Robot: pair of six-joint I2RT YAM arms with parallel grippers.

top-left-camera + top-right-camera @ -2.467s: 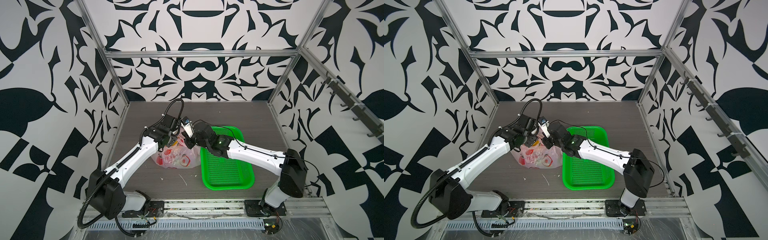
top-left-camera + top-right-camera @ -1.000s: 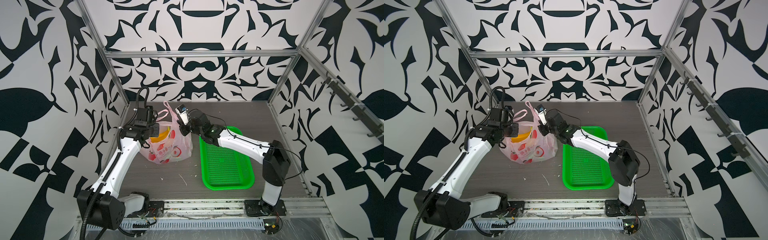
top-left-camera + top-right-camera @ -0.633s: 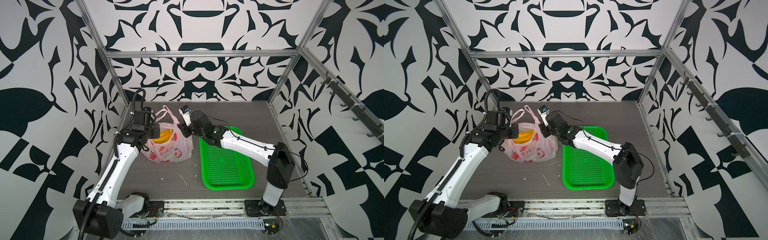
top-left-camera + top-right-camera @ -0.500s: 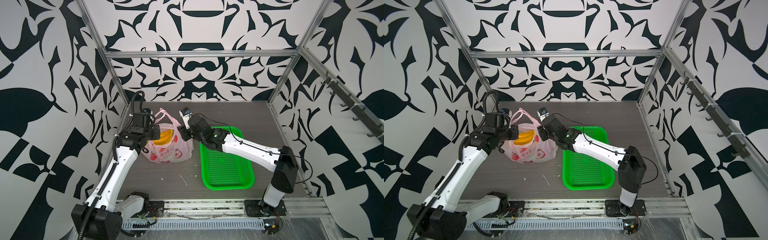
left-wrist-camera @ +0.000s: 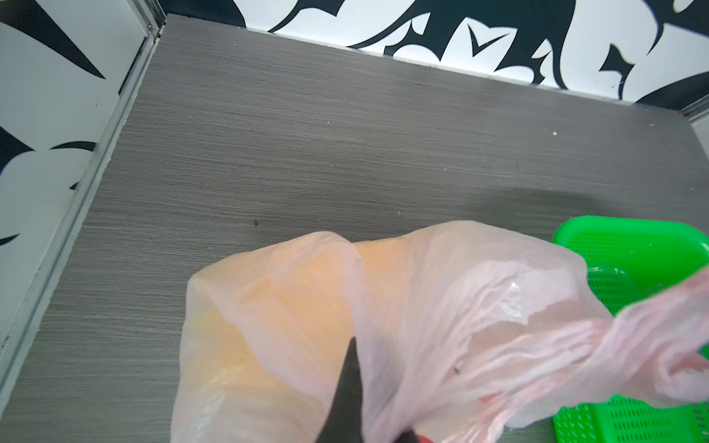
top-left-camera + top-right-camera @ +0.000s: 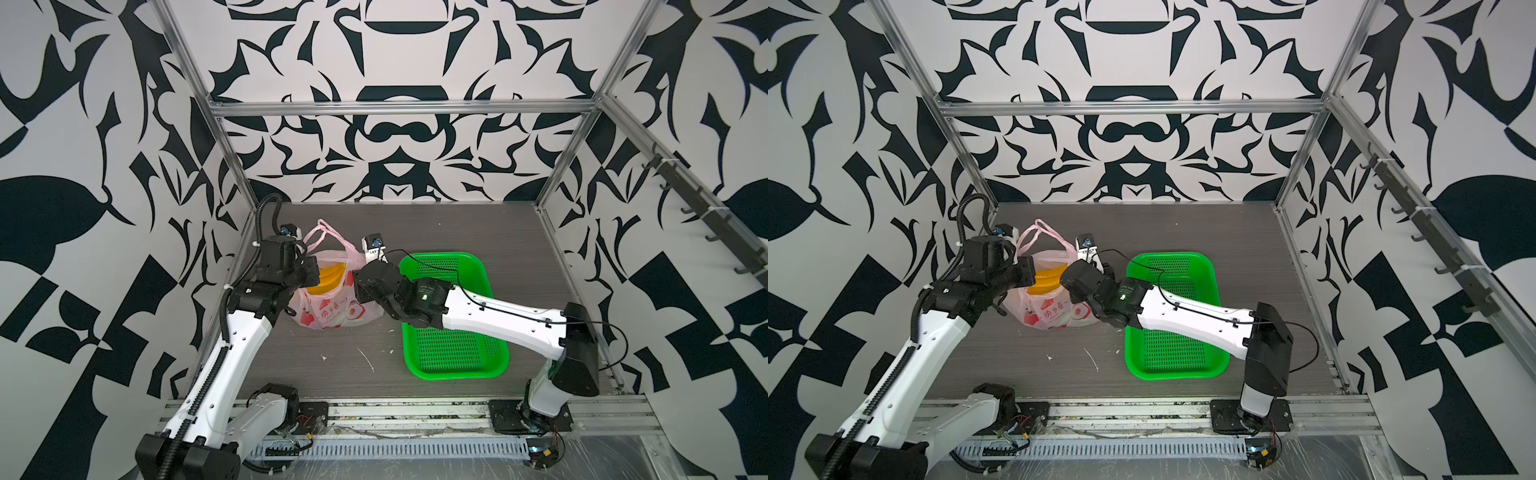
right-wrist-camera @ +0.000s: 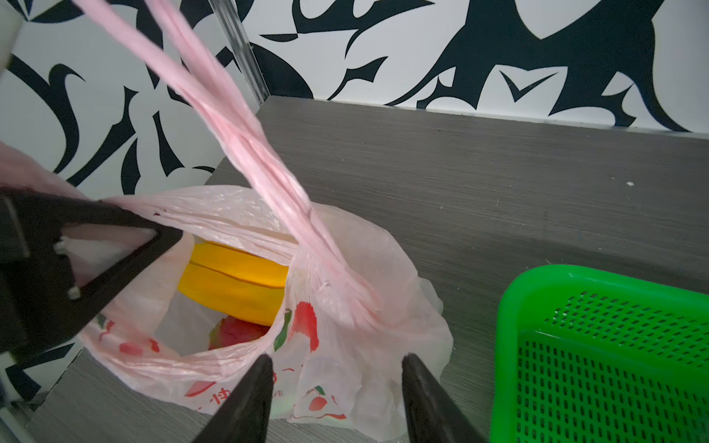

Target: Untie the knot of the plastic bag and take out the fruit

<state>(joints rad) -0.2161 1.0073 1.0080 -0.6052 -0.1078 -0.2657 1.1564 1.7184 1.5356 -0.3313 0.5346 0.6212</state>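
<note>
Grey bench (image 6: 436, 232) first: in a top view the plastic bag (image 6: 332, 309) sits by its left edge, the left hand (image 6: 311, 272) pinching the rim. Left wrist: thin translucent pink film. Right wrist: the right hand (image 7: 333, 360), spread, is off to the right of the bananas (image 7: 234, 280), close to the loose handle (image 7: 238, 130).

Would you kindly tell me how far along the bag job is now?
Done: the plastic bag gapes open, its handles untied. In hand: the left gripper is shut on the bag; the right gripper hangs open beside it. Left: bananas and a dragon fruit lie inside, none taken out.
</note>
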